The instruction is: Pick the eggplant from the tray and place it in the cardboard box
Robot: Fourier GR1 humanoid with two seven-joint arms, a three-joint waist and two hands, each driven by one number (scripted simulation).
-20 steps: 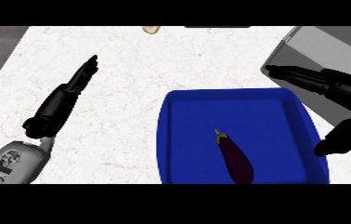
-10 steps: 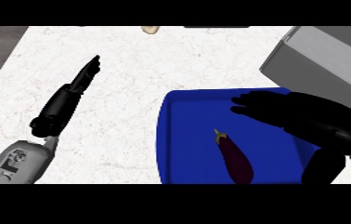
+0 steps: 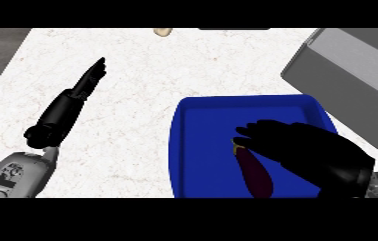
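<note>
- The right hand (image 3: pixel 306 147) is hovering over the blue tray (image 3: pixel 203 150), coming in from the lower right with its fingers spread and only slightly bent, holding nothing.
- The eggplant (image 3: pixel 255 174) is lying on the tray floor just left of and below that hand, its stem end sitting right at the fingertips; whether they are touching it cannot be told.
- The dark purple body of the eggplant is running away from the fingertips toward the tray's near edge, alongside the palm.
- The cardboard box (image 3: pixel 336 75) is standing up and to the right of the right hand, beside the tray's far right corner.
- The left hand (image 3: pixel 85 85) is resting well to the left on the white counter (image 3: pixel 148 75), fingers straight, holding nothing.
</note>
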